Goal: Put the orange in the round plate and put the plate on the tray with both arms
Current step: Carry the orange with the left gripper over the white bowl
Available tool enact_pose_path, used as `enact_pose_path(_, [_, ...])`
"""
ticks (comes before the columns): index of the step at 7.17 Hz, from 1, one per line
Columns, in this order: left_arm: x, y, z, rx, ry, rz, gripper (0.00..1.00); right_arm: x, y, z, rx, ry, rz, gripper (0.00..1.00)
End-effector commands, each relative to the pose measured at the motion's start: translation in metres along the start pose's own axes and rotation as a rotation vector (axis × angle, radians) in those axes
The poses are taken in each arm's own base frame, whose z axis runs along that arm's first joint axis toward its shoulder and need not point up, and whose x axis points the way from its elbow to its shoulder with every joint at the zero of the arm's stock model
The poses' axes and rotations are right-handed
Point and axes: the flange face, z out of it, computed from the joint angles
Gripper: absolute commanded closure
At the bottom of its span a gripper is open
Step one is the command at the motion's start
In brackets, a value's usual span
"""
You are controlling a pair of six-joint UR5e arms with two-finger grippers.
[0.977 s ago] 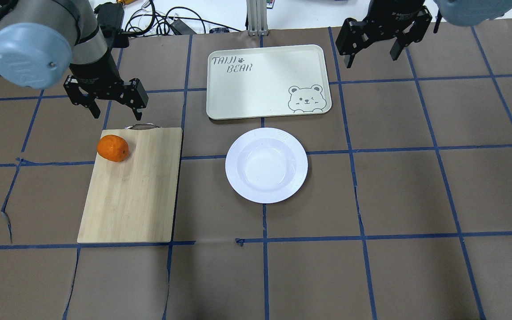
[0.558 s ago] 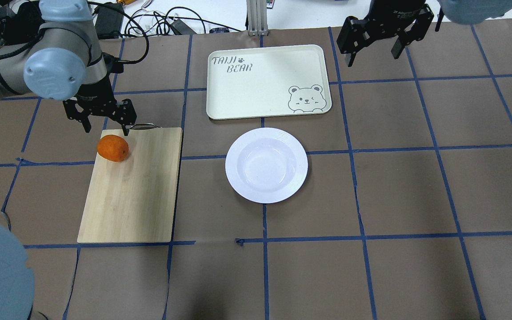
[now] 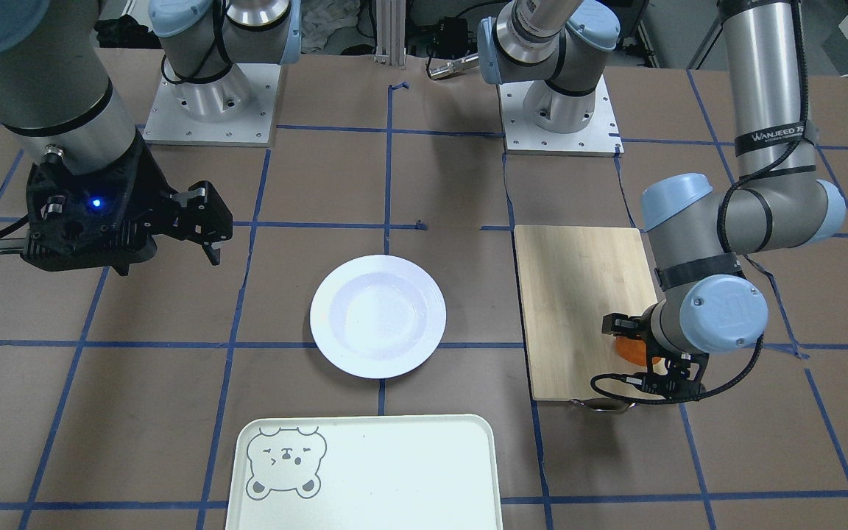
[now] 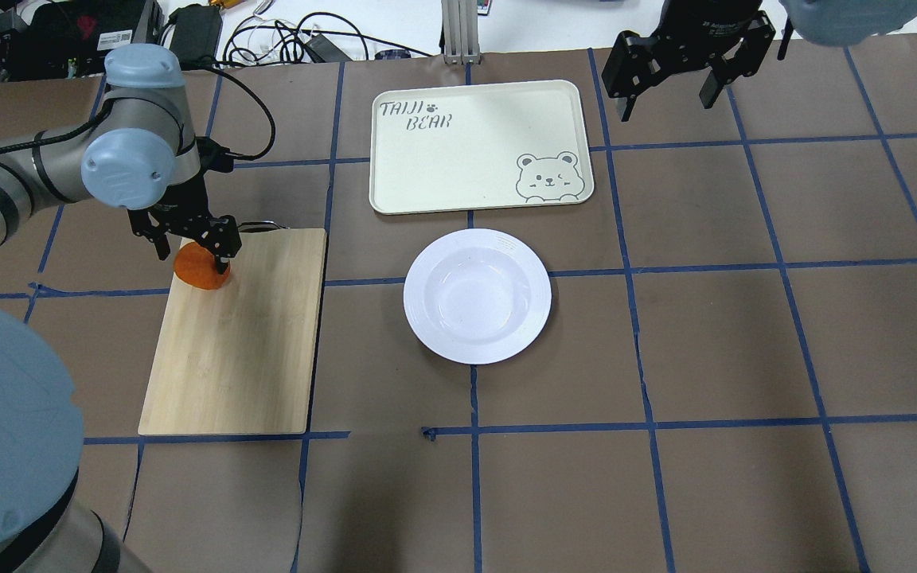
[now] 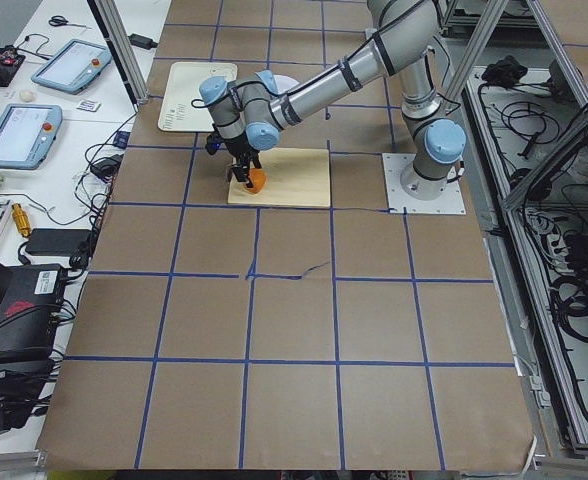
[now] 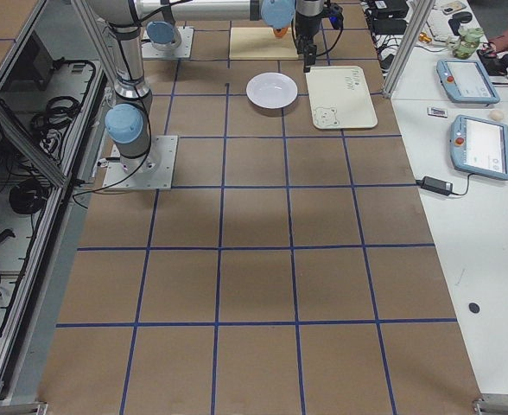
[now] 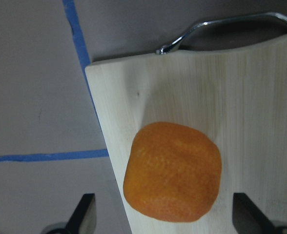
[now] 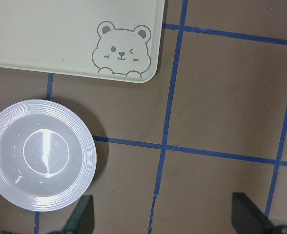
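Our left gripper [image 4: 193, 259], wide, straddled the orange [image 4: 204, 275] at the cutting board's [image 4: 243, 342] eleven o'clock; our right gripper [image 4: 665, 108] hung wide.

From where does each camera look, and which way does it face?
Front-facing: across the table, facing the robot; both bases show.
Overhead: behind the robot, looking down; left gripper, right gripper show.
Exterior left: table's left end; left arm nearest.
Exterior right: table's right end; right arm nearest.
Left wrist: down on orange; fingertips show.
Right wrist: down on round plate, tray; fingertips show.
Overhead shares that plate and tray.
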Motion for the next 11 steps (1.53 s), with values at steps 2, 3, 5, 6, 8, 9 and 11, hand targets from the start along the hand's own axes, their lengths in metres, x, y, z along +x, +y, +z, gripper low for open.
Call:
enact_pose_path(2, [0.002, -0.001, 0.009, -0.010, 0.005, 0.054, 0.71, 0.000, -0.001, 0.004, -0.001, -0.006, 0.001, 0.00])
enact_pose_path(3, [0.003, 0.001, -0.002, 0.013, 0.014, 0.029, 0.77, -0.001, -0.001, -0.002, 0.011, -0.006, 0.002, 0.00])
enact_pose_path(5, [0.032, -0.002, -0.036, 0.072, 0.061, -0.002, 0.77, 0.001, 0.001, -0.006, 0.011, 0.003, 0.003, 0.00])
enact_pose_path(6, [0.063, 0.000, -0.049, 0.079, 0.102, 0.010, 0.77, 0.001, 0.001, -0.006, 0.011, 0.006, 0.000, 0.00])
enact_pose_path(8, [0.147, 0.009, -0.076, 0.110, 0.115, -0.114, 0.77, 0.002, 0.002, 0.004, -0.011, 0.002, 0.002, 0.00])
enact_pose_path(9, [0.192, 0.013, -0.082, 0.116, 0.143, -0.162, 0.77, 0.002, 0.002, 0.003, -0.010, 0.004, 0.001, 0.00])
enact_pose_path(11, [0.285, 0.016, -0.078, 0.113, 0.158, -0.328, 0.76, 0.002, 0.000, 0.001, 0.006, 0.006, 0.005, 0.00])
